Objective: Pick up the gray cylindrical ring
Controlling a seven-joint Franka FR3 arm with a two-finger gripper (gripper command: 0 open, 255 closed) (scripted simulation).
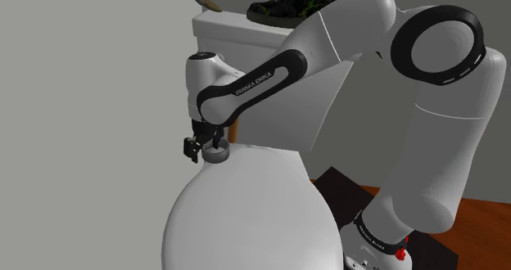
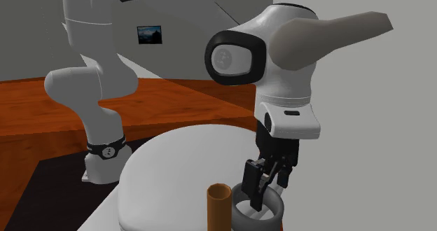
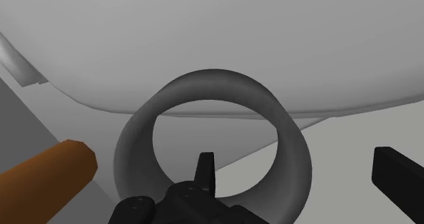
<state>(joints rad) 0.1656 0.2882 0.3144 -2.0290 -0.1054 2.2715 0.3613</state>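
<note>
The gray cylindrical ring rests near the far edge of a white rounded surface. My gripper is down over it, open. In the wrist view one finger is inside the ring and the other finger is outside it. The ring's wall lies between them, and neither finger touches it. In the second exterior view the gripper reaches down into the ring at the near edge of the white surface.
A brown upright cylinder stands close beside the ring, also seen as the brown cylinder by the gripper. A grey wall rises just past the ring. A white box behind carries dark shoes.
</note>
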